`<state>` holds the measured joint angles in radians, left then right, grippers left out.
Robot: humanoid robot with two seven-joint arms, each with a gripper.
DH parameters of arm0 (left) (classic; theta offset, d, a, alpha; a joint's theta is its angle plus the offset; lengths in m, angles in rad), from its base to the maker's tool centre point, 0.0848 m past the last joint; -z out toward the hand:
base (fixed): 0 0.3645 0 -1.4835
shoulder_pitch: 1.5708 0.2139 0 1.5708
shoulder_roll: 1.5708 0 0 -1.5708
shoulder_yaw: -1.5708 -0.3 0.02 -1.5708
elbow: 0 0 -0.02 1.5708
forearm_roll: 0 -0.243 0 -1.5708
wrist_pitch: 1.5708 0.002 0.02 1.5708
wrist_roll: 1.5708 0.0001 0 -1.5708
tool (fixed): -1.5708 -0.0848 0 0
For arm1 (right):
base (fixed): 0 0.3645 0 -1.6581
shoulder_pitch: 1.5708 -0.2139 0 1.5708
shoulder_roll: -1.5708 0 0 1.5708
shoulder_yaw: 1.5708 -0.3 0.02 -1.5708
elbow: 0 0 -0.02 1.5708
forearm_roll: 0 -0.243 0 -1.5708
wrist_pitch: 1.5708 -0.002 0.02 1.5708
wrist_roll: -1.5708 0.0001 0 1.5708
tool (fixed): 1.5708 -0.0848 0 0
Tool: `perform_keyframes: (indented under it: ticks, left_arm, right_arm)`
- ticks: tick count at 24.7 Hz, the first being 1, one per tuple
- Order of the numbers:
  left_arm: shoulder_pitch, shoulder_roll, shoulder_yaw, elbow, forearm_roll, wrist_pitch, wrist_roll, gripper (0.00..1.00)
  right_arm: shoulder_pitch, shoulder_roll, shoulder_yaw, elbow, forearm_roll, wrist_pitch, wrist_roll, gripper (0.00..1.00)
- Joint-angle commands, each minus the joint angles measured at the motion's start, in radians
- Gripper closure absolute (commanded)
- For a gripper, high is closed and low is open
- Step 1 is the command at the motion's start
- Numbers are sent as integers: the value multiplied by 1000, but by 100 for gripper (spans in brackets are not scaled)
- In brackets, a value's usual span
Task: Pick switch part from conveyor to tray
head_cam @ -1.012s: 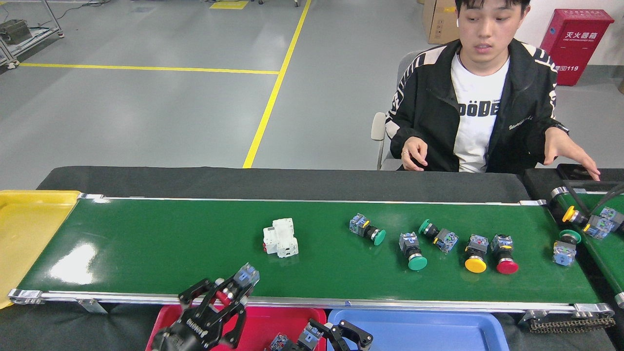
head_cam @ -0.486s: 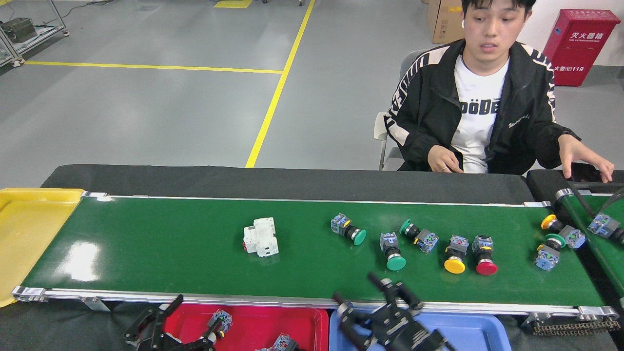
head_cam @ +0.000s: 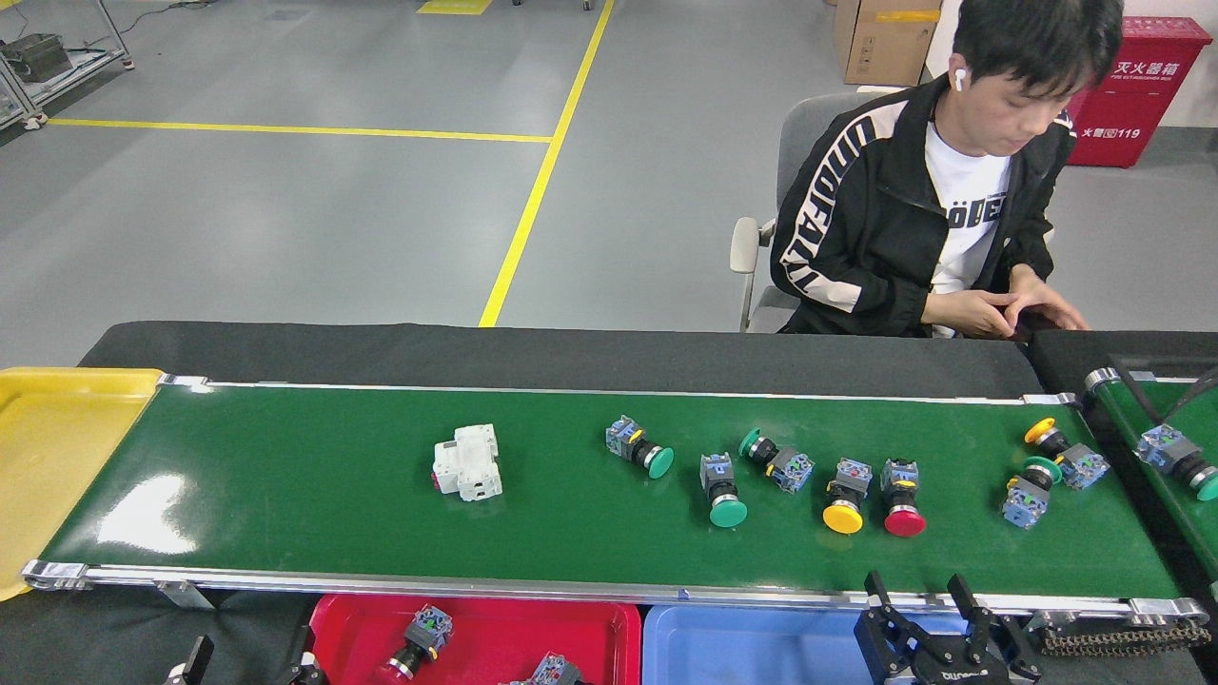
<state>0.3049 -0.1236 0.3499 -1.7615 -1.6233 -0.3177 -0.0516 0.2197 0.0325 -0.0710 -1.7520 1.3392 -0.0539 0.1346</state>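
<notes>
Between picks. Right gripper sits jaws spread, empty, at the near silver frame edge of the glossy dark-green conveyor, right end. Left gripper barely shows at the bottom edge, jaw state unclear. Likely next target: red mushroom-head switch part, mid-belt beside the yellow-headed switch part; needs a reach forward, then a drop into the red plastic tray.

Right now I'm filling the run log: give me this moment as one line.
right gripper: open, empty, near belt edge | left gripper: barely in view | conveyor: breaker, push-button switches | red tray: two switches
</notes>
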Motion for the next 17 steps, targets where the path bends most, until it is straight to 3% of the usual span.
perform_keyframes:
  ticks: [1, 4, 8, 13, 15, 17]
  left_arm:
    - [-32, 10, -54, -13, -9, 34, -42, 0]
    - [-138, 9, -137, 20, -98, 83, -59, 0]
    - [-277, 4, -210, 154, -173, 140, -76, 0]
    - [-469, 12, -218, 387, -176, 170, -79, 0]
    - [-529, 18, -216, 470, -176, 190, -73, 0]
    - [-579, 36, -212, 540, -175, 207, -71, 0]
  right_arm:
    - [-46, 36, 34, 0, 47, 49, -3, 12]
    - [-120, 59, 125, 69, 112, 141, 28, 12]
    - [-229, 56, 274, 183, 117, 304, 36, 11]
    - [-365, 63, 315, 339, 112, 385, 37, 13]
    - [-396, 59, 321, 379, 106, 378, 37, 23]
    - [-413, 49, 327, 390, 100, 344, 36, 53]
